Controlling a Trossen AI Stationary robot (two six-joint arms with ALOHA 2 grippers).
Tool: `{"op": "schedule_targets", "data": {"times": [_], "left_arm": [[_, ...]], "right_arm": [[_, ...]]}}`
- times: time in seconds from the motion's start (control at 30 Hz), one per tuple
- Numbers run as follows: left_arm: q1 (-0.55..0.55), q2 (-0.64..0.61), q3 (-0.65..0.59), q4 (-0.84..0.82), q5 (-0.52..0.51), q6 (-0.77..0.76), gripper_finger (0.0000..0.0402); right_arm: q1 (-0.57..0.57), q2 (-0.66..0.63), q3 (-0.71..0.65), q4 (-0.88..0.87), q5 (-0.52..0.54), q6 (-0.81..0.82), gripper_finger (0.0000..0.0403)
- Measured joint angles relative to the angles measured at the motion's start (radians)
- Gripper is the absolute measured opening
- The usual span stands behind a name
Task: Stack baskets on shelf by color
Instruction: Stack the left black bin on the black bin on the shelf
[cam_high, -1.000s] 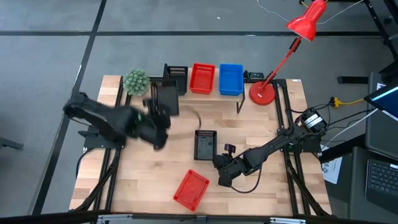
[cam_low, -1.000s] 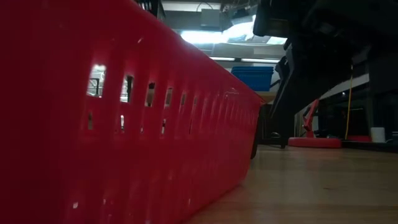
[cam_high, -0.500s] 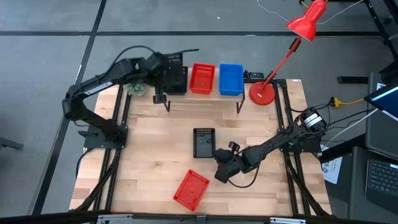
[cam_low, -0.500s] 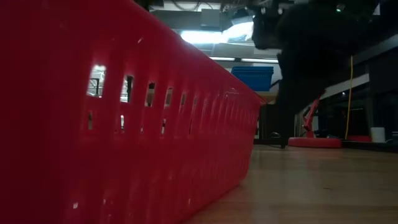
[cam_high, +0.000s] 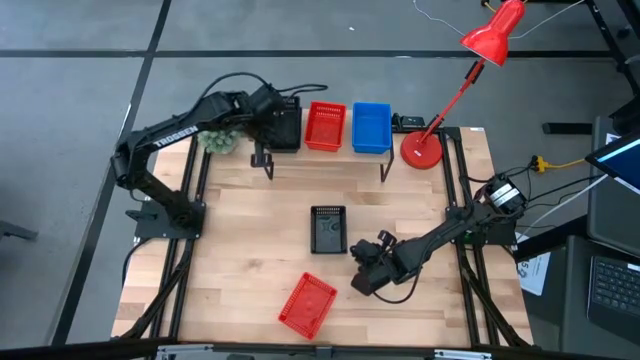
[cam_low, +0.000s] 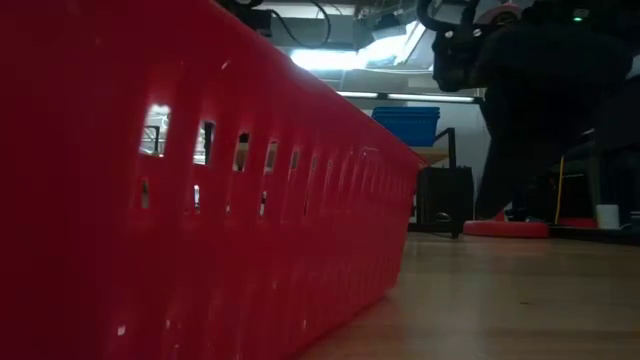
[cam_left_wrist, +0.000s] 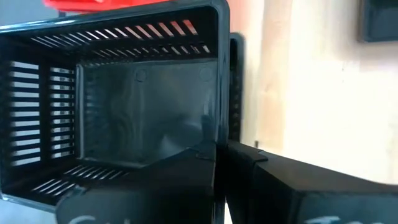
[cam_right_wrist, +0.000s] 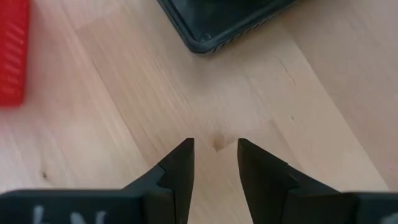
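Baskets on the shelf: a black basket at the left end, red basket in the middle, blue basket at the right. Left gripper is clamped on the black basket's wall, which the left wrist view shows; overhead its fingers are partly visible. Right gripper hovers with fingers apart over bare wood, near a second black basket mid-table. A loose red basket lies tilted near the front edge and fills most of the low view. Wood table also holds a red desk lamp at the back right corner and a green plant at the back left; grey floor around.
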Motion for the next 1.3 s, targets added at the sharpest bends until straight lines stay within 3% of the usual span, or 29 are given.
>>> {"op": "schedule_targets", "data": {"times": [0.33,0.77,1.03,1.2,1.3], "left_arm": [[0.002,0.012,0.000,0.005,-0.002,0.021,0.0003],[0.012,0.012,0.000,0.021,-0.010,0.027,0.0082],[-0.041,-0.007,0.000,0.027,-0.010,0.025,0.0096],[-0.062,-0.008,0.000,0.029,-0.134,0.025,0.0096],[-0.063,-0.008,0.000,0.053,-0.154,0.025,0.0097]], "right_arm": [[0.000,0.000,0.000,-0.001,0.000,0.007,0.0122],[0.001,0.000,0.000,-0.001,-0.001,0.021,0.0122],[0.001,0.000,0.000,-0.002,-0.001,0.019,0.0122],[0.001,0.000,0.000,-0.002,-0.002,0.019,0.0122],[0.001,0.000,0.000,-0.002,-0.002,0.018,0.0122]]}}
